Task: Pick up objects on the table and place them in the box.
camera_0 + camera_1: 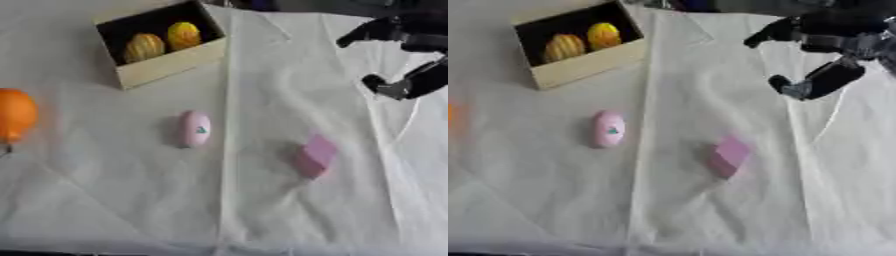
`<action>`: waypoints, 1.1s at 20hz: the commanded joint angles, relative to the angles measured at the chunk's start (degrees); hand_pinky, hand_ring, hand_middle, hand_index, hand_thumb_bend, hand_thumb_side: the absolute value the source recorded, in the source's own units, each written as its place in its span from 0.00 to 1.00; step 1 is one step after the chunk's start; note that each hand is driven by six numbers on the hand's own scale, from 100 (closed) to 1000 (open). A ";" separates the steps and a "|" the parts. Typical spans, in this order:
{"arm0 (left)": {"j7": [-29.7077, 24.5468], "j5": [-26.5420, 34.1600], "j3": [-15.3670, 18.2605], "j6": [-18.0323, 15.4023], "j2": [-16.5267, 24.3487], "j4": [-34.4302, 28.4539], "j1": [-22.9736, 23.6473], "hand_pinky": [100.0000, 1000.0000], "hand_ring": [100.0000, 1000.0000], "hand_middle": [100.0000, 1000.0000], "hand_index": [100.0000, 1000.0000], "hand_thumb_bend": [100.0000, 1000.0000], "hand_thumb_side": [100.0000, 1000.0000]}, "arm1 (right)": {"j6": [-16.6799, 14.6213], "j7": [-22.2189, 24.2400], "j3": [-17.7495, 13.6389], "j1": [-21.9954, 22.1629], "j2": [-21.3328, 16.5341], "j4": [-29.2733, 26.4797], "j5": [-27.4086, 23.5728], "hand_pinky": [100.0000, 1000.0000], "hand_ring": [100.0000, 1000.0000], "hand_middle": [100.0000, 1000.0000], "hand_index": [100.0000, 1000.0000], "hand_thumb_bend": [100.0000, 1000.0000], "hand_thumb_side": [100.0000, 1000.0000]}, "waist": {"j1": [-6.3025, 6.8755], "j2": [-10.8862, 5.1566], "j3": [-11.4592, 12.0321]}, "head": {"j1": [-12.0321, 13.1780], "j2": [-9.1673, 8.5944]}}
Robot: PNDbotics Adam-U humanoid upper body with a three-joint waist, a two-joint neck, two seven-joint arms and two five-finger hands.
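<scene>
Left eye view: near the tabletop's far left corner sits the box [162, 62], two yellow ribbed fruits [164, 41] inside it; an orange ball [16, 115] lies at the left edge, a pink oval object [195, 128] mid-table, a pink block [315, 155] to its right, all on a white cloth [131, 200]. Right eye view: the right hand [833, 47] hangs above the far right edge, thumb and fingers spread wide apart, holding nothing, touching nothing.

Black right hand [820, 52], glossy dark fingers, seemingly silver-grey joint at wrist
</scene>
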 commanded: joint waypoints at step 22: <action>-0.55 0.17 0.00 0.39 1.52 -1.12 -0.83 0.79 0.76 0.74 0.83 0.00 0.61 | -12.71 0.18 7.36 0.61 -1.36 1.59 3.92 0.89 0.96 0.88 1.00 0.11 0.12 | -1.17 -0.73 -0.13 | -0.45 0.21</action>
